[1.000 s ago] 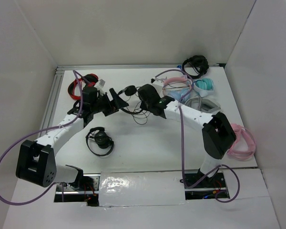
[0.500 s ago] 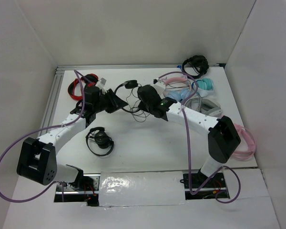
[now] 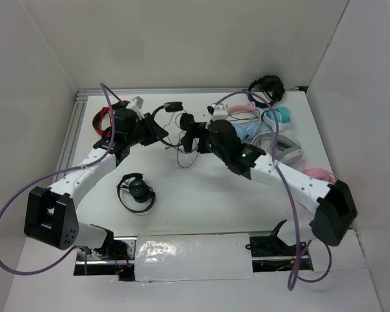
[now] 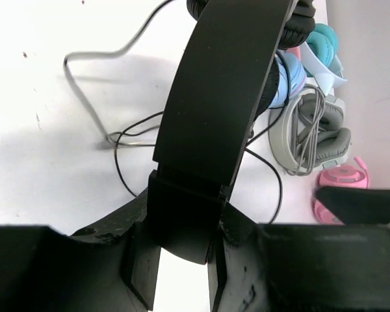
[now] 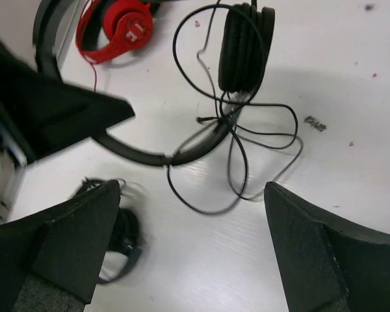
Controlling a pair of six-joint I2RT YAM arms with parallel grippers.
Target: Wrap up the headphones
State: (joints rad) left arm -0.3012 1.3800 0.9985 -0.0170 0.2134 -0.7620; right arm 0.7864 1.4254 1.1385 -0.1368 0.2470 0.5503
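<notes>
Toward the far middle of the table (image 3: 214, 201), the left gripper (image 4: 182, 257) clenched the headphones (image 5: 246, 45) by the headband (image 4: 224, 91). The right gripper (image 5: 192, 195) hovered spread wide and would best gather the slack cable (image 5: 237, 153) into even loops.

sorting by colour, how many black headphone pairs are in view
3: the headphones in the left gripper, a compact pair nearer the bases, a third pair at the far right corner; more may be hidden.
</notes>
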